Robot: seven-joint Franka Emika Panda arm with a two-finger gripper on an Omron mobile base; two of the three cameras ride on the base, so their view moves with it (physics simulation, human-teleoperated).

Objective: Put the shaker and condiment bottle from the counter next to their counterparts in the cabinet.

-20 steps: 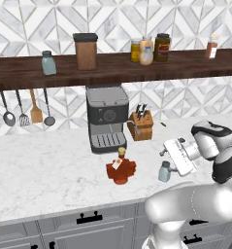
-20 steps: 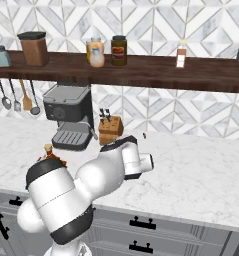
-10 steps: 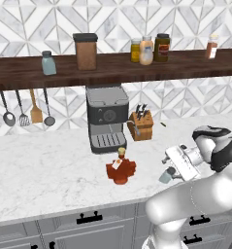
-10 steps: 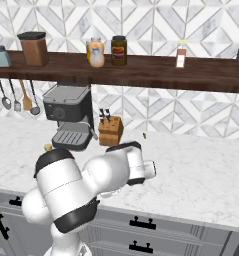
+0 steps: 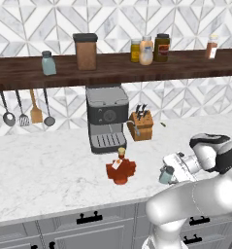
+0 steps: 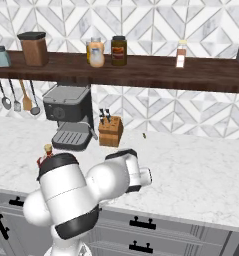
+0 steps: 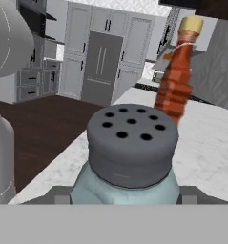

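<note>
Near the counter's front edge the gripper [image 5: 170,173] brackets the shaker [image 5: 166,175], its lower body cut off in the hand view and fingertip contact indiscernible, the condiment bottle [image 5: 121,168] standing beyond, its counterpart shaker [image 5: 48,63] on the cabinet [image 5: 112,68].

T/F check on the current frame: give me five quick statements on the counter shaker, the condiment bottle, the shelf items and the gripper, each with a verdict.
1. The shaker on the counter sits at the gripper, between its fingers. True.
2. The condiment bottle already stands on the shelf. False: it is on the counter, in front of the coffee machine.
3. A matching shaker stands at the left end of the shelf. True.
4. The brown canister lies tipped over. False: it stands upright.
5. The knife block is left of the coffee machine. False: it is to its right.
</note>
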